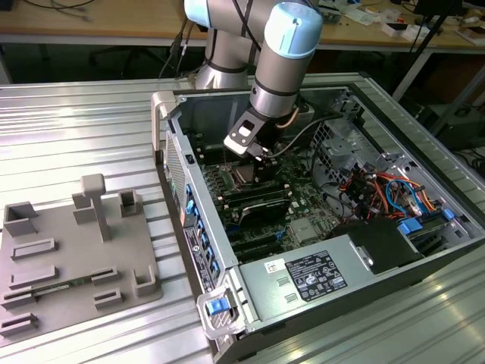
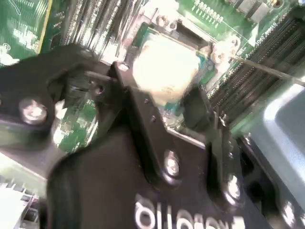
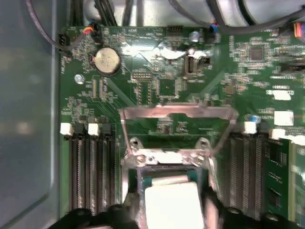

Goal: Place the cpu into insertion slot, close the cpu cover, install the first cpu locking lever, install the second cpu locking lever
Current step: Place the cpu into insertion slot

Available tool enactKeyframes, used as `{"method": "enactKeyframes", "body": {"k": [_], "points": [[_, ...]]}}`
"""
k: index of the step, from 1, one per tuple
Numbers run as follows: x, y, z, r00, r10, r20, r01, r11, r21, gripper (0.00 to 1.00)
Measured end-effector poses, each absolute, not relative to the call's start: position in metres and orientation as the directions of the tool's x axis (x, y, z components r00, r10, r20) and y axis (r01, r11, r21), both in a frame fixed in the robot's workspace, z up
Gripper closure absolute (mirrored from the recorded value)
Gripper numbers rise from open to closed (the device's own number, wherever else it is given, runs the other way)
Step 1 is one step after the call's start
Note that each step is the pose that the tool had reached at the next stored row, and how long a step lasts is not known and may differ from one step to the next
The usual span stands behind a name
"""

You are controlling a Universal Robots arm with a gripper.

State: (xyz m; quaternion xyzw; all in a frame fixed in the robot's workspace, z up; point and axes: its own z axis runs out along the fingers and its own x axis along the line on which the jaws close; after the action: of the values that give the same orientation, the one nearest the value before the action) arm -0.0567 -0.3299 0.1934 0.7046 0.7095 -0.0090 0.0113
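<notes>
The gripper (image 3: 171,212) reaches down into the open case (image 1: 163,106) with its 2 fingers (image 3: 125,212) narrowed against opposite edges of the cpu (image 3: 171,198), holding it flat and right over the slot (image 3: 167,156). In both wrist views the chip lies within the silver rim, though I cannot tell whether it is fully seated or rides just above the contacts. That is the main risk: if the chip is turned a little or shifted off square, 1 corner could land on the rim, and any downward push would then bend the fine contacts beneath or leave the chip tilted. Letting go while a finger drags on an edge could also lift 1 side out of the slot. Just beyond, the cover (image 3: 177,113) lies swung open from its hinge on the side of the slot away from the gripper, clear of the chip; a chip sitting proud would stop that frame from closing flat. A thin lever (image 2: 267,70) runs beside the slot near 1 finger, and a sideways drift could snag it. The memory slots (image 3: 93,171) flank the socket closely, leaving the fingers little room. Farther out, in the exterior view, cables (image 1: 379,186) crowd the case near the arm (image 1: 276,68), where a wide swing could catch them
</notes>
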Motion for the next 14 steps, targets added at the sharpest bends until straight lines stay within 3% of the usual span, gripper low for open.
{"method": "enactKeyframes", "body": {"k": [1,11,12,14], "points": [[-0.0567,-0.3299,0.1935,-0.007,1.000,-0.029,1.000,0.007,0.003,0.33],[-0.0567,-0.3299,0.1977,-0.007,1.000,-0.029,1.000,0.007,0.000,0.33],[-0.0568,-0.3299,0.1977,-0.007,1.000,-0.029,1.000,0.007,-0.001,0.42],[-0.0567,-0.3299,0.1978,-0.007,1.000,-0.029,1.000,0.007,-0.001,0.42]]}}
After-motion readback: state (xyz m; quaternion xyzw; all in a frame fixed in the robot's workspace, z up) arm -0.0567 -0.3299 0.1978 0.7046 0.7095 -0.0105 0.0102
